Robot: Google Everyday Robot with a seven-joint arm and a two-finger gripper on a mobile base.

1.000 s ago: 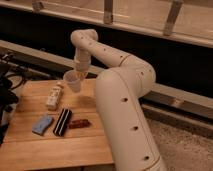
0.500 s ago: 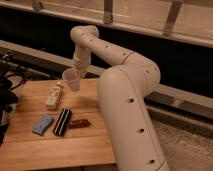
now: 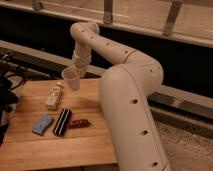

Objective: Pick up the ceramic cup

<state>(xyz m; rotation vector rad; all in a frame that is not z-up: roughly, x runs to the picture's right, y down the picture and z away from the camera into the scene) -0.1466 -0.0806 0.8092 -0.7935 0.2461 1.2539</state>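
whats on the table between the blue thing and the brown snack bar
In the camera view, a black striped packet lies between the blue sponge and the brown bar. The gripper holds the ceramic cup lifted above the table.

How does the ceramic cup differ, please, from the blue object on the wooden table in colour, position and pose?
The ceramic cup is white and tapered; the blue object is flat and blocky. The cup is held at the gripper above the wooden table; the blue object lies on the tabletop, near its left front. The cup hangs tilted, while the blue object rests flat. Both are small.
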